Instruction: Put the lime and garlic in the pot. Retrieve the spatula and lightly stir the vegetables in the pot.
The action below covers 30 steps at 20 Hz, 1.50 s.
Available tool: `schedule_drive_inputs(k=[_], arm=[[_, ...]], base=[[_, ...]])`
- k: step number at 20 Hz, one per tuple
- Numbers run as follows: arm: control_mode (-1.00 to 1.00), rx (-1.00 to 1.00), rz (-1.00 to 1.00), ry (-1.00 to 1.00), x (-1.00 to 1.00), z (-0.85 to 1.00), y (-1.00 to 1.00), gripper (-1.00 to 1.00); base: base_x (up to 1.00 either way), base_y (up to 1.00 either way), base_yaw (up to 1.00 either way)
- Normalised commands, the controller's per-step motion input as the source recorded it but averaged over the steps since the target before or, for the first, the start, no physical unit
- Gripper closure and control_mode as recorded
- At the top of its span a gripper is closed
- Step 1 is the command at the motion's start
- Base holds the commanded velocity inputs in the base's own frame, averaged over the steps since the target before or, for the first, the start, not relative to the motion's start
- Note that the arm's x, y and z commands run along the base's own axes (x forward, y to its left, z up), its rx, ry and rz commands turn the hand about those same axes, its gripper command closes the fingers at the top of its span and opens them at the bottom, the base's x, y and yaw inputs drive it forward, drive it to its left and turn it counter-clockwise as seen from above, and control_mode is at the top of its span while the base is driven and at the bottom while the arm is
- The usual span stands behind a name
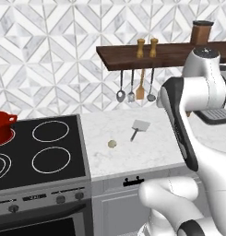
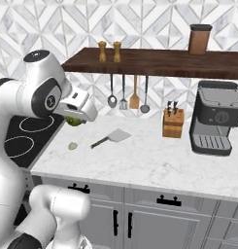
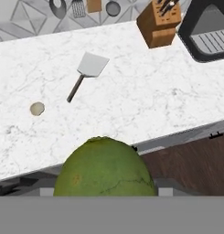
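At stove's left edge (image 1: 40, 152), pot (image 1: 1, 124); hand cam: lime (image 3: 104, 169).

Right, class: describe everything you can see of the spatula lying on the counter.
The flat pale grey-white spatula with a thin dark handle lies flat on the white marble counter, blade towards the wall, handle angled towards the small round pale garlic, which lies apart from it. Its blade looks like roughly rectangular metal. Nothing touches it but the counter.

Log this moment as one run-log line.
pincer: shut on lime, airborne | garlic: on counter | spatula: on counter | pot: on stove
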Motion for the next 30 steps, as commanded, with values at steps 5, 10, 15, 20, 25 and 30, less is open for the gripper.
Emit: schedule_drive_inputs(k=[5, 10, 15, 20, 25, 30], arm=[[1.00, 0.00, 0.00, 0.00, 0.00, 0.00, 0.00, 1.00], [1.00, 0.00, 0.00, 0.00, 0.00, 0.00, 0.00, 1.00], [1.00, 0.00, 0.00, 0.00, 0.00, 0.00, 0.00, 1.00], [1.00, 0.00, 0.00, 0.00, 0.00, 0.00, 0.00, 1.00], [1.00, 0.00, 0.00, 0.00, 0.00, 0.00, 0.00, 1.00], [-1.00, 0.00, 0.00, 0.02, 0.00, 0.00, 0.00, 1.00]], base=[[-0.09, 0.95, 0.00], [-0.09, 1.00, 0.00], [-0.01, 1.00, 0.00], [0.14, 1.00, 0.00], [0.70, 0.95, 0.00], [0.11, 0.08, 0.00]])
